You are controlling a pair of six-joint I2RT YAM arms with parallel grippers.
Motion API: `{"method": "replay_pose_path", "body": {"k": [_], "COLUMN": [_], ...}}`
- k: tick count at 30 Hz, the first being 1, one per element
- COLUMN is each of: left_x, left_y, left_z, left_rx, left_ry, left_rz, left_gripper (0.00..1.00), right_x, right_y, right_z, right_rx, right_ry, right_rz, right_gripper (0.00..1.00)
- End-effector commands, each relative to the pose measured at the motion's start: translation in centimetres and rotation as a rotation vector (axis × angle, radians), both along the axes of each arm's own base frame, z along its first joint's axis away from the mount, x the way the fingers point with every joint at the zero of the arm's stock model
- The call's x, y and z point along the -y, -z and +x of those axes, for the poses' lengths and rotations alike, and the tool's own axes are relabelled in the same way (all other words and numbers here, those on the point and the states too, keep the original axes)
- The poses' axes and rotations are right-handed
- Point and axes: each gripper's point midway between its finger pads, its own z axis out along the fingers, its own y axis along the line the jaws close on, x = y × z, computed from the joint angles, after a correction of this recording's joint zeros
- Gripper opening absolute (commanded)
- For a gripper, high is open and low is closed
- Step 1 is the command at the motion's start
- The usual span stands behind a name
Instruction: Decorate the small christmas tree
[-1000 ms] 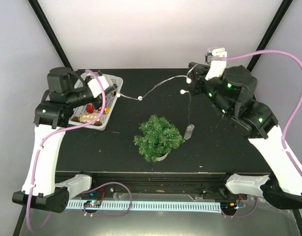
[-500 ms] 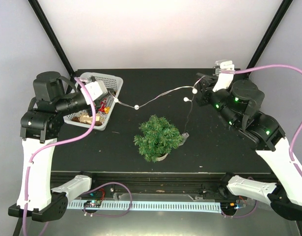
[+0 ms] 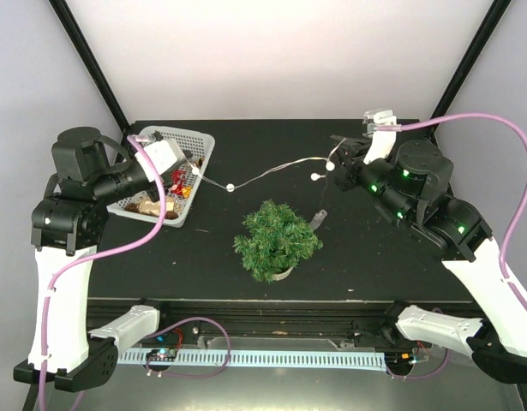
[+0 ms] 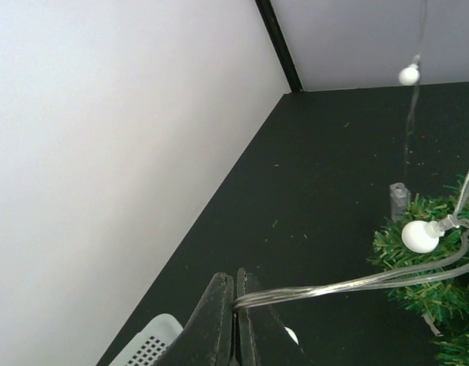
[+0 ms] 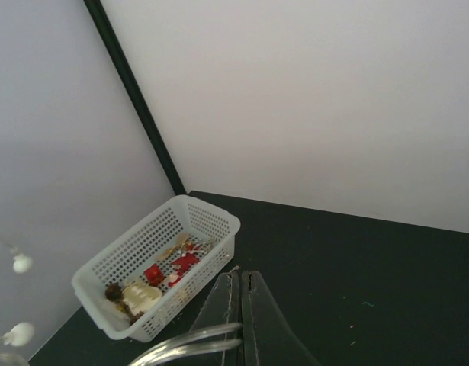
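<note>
The small christmas tree stands in its little white pot near the front middle of the black table. It stands up straight, and nothing is hanging on it.

Above and behind the tree, a string of lights runs through the air from one arm to the other. It is a thin clear wire with small white round bulbs on it. It sags a little in the middle and does not touch the tree.

The left gripper holds one end. In the left wrist view its fingers are pressed close together with the wire pinched between them.

The right gripper holds the other end, up over the back right of the table. Its jaws are also squeezed together on the wire.

A short bit of wire hangs down from the right side, with a small clear piece at its end, just beside the tree. It may be touching the table, but that is hard to see.

A white basket with holes sits at the back left, under the left gripper, with red and tan ornaments inside.
</note>
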Motion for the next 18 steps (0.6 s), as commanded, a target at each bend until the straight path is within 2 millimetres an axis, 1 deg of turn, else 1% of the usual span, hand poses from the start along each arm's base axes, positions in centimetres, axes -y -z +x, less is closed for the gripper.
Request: {"method": "replay_pose_path", "body": {"k": [1, 7, 10, 13, 18], "left_x": [-0.8, -1.0, -1.2, -1.6, -2.3], "left_y": [-1.9, -2.2, -2.5, -3.0, -3.4], "left_z": [0.2, 0.0, -0.3, -0.8, -1.2], "left_rx": [0.048, 0.052, 0.06, 0.078, 0.101], "left_ry": [-0.058, -0.072, -0.082, -0.098, -0.136], "left_rz": [-0.025, -0.036, -0.034, -0.028, -0.009], "left_gripper": [0.02, 0.01, 0.02, 0.02, 0.02], "right_x": [-1.1, -1.7, -2.1, -2.0, -2.2], "right_y": [-0.2, 0.3, 0.3, 0.3, -0.1], "right_z": [-0.8, -1.4, -2.0, -2.5, -4.0], "right_rx": [-0.021, -0.045, -0.053, -0.056, -0.054], "right_ry": [-0.079, -0.124, -0.16, -0.178, -0.243], "right_rz": [0.035, 0.05, 0.069, 0.082, 0.114], "right_gripper": [0.01, 0.01, 0.01, 0.01, 0.01]}}
